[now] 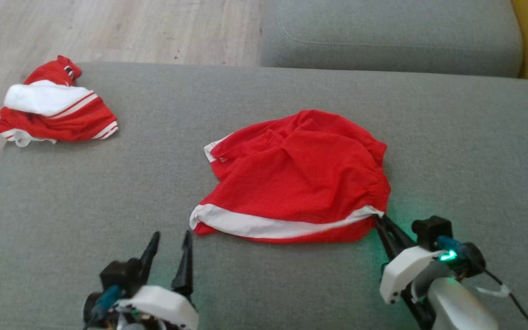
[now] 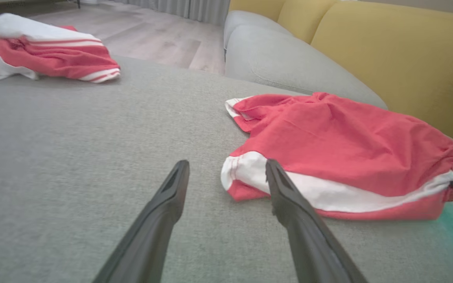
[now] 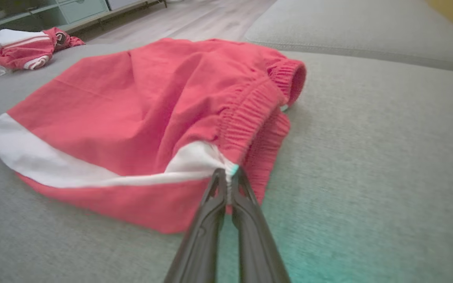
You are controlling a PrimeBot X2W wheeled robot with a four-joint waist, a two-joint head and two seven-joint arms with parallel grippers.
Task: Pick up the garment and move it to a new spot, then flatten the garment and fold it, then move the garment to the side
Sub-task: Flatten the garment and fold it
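The garment [image 1: 296, 176] is a pair of red shorts with a white band, lying rumpled in the middle of the grey sofa seat [image 1: 108, 192]. My right gripper [image 1: 378, 218] is shut on its near right corner, where the white band meets the elastic waistband [image 3: 246, 118]; the right wrist view shows the fingertips [image 3: 215, 177] pinching that cloth. My left gripper [image 1: 170, 240] stands open on the cushion just left of the garment's near left corner [image 2: 246, 173], holding nothing, with its right finger [image 2: 285, 196] in front of the white band.
A second red and white garment [image 1: 55, 110] lies crumpled at the seat's far left corner. Another grey cushion [image 1: 383, 32] sits behind, with a yellow backrest [image 2: 399, 51] to the right. Wooden floor [image 1: 108, 27] lies beyond the seat's far left edge.
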